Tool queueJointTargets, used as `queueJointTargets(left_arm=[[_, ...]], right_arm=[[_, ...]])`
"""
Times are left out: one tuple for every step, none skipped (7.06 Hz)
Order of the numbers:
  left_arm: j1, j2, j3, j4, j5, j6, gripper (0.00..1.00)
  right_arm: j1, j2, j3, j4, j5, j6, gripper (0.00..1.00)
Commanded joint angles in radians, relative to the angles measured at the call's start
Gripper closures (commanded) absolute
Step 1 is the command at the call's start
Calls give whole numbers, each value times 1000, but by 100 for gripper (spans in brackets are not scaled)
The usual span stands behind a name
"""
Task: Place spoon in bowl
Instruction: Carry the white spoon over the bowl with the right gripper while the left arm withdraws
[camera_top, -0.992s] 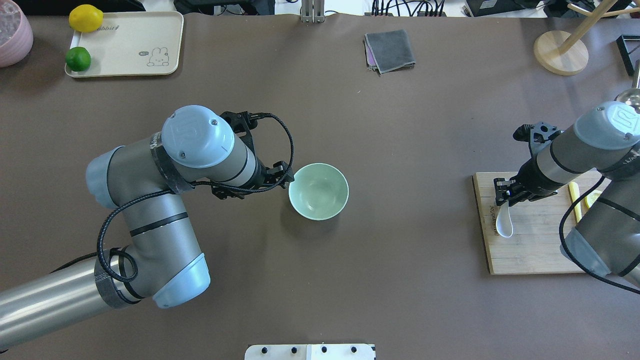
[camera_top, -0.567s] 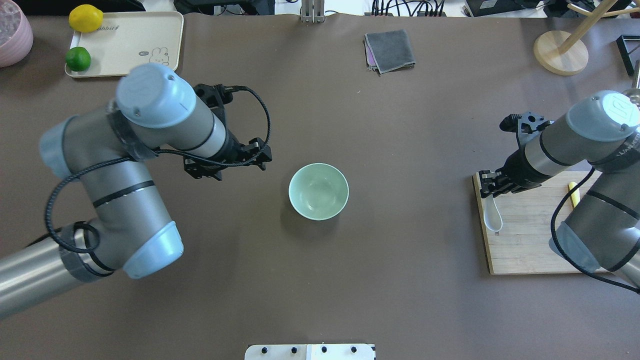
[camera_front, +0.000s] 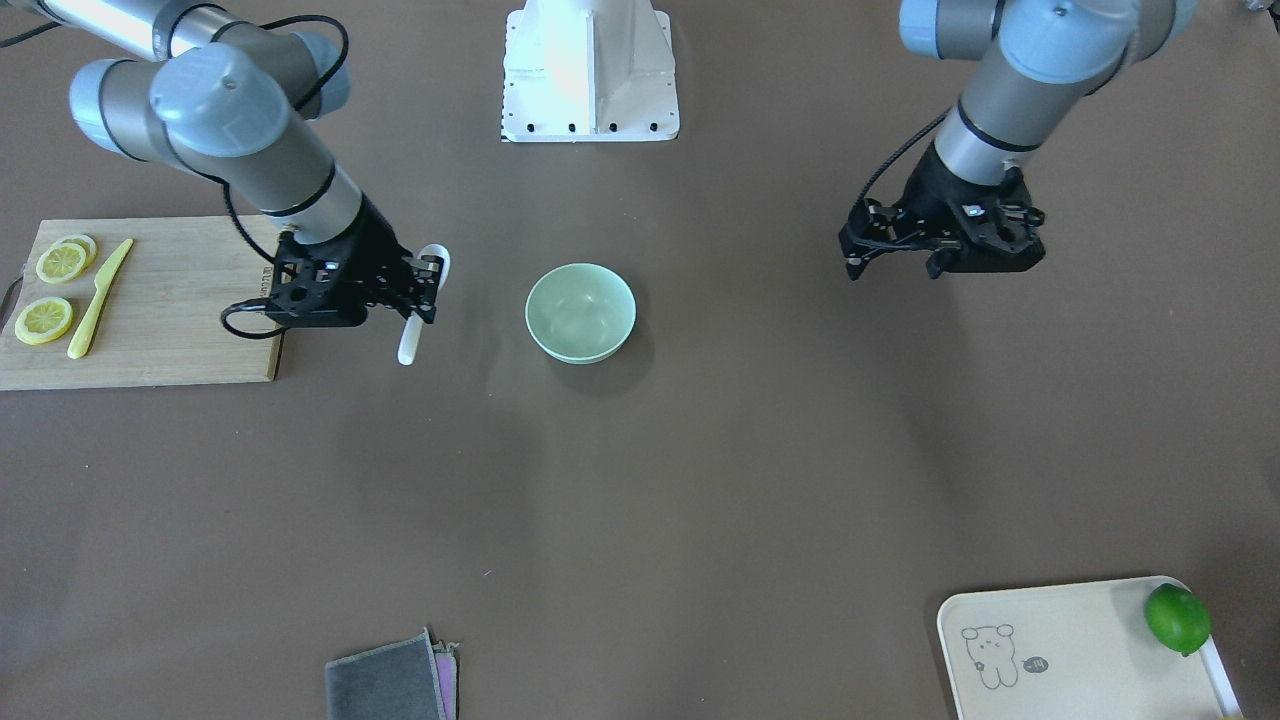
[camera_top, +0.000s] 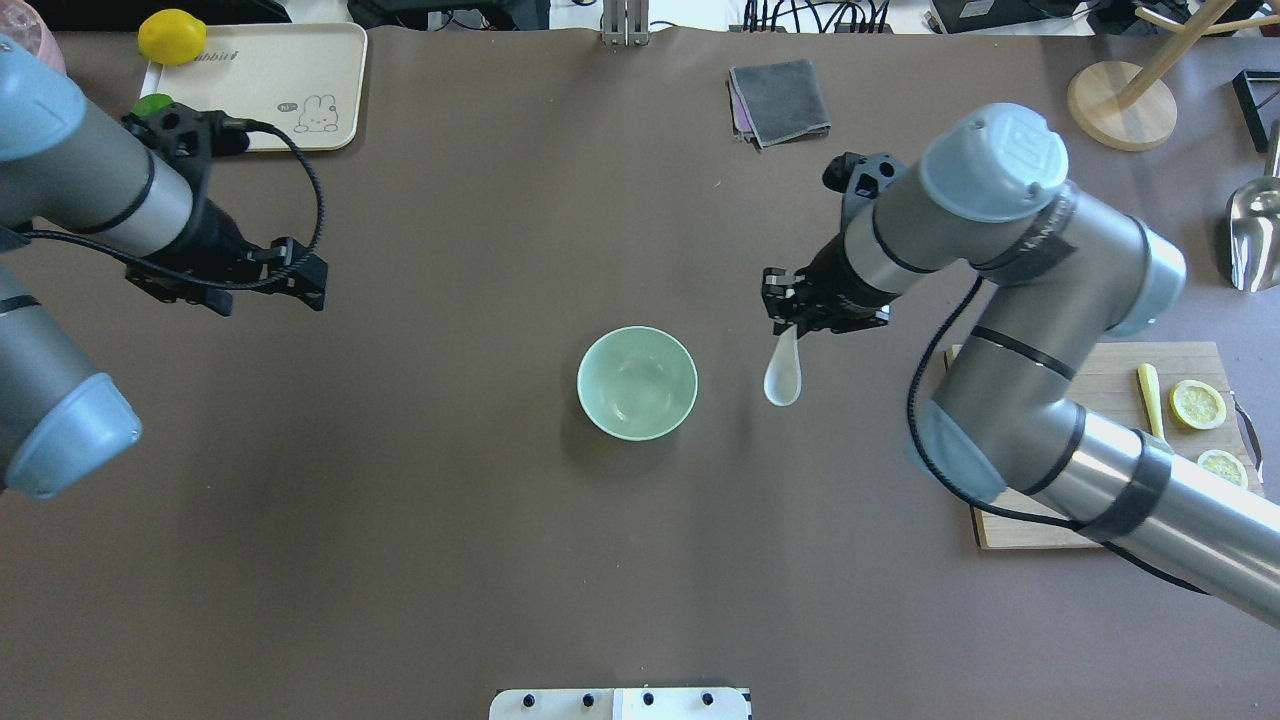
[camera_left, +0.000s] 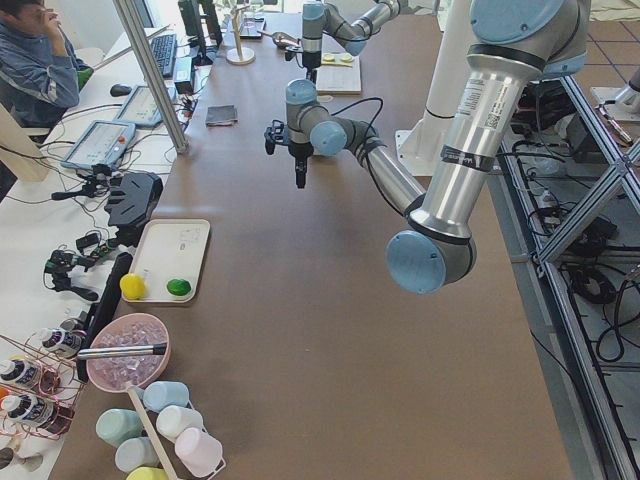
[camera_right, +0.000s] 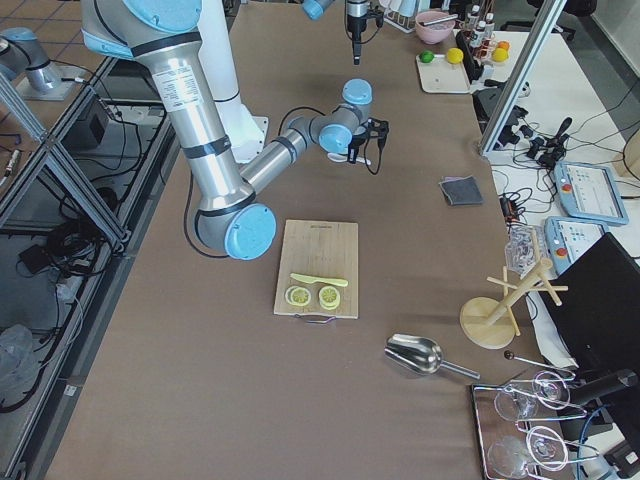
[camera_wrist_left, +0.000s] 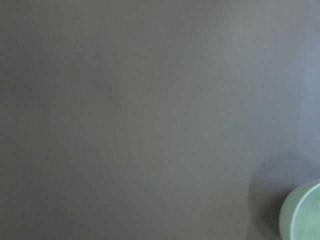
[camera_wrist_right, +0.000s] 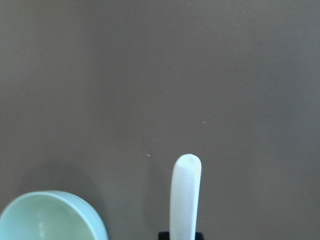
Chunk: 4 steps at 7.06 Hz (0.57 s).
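ok so the right end effector is clamped on the spoon, gripping it partway along the handle. the scoop sticks out on the side facing the robot. the right wrist cam shows the handle end poking out the other way over bare brown surface.

the spoon's not in the bowl yet, it's just beside it. the bowl sits a bit to that end effector's left and slightly closer to the robot, with a clear gap between rim and scoop. it's upright on the surface and peeks into the bottom left corner of the right wrist cam.

off to the end effector's right is the wooden board, well apart from the spoon, with a yellow knife and lemon slices lying on it. pretty much straight ahead of the end effector, further from the robot, there's a folded grey cloth.

way over on the other side of the bowl is the left end effector, over bare surface and well apart from everything. it's spread wide. its own cam only catches blurry surface and a sliver of bowl in the bottom right corner. beyond it, in the far left corner, there's 1 tray with a lemon and a lime on it.
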Motion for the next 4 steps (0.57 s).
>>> queueJointTargets(left_arm=[[-124, 102, 9, -4, -93, 232, 3], [-132, 104, 12, -4, -94, 237, 3], [-131, 102, 16, -4, -94, 237, 3], [-129, 99, 20, -4, -95, 237, 3]], right_arm=[[-57, 194, -170, 8, -103, 130, 100], [-67, 207, -181, 12, -121, 168, 100], [-93, 207, -181, 13, -173, 176, 100], [-108, 213, -183, 16, -204, 195, 100]])
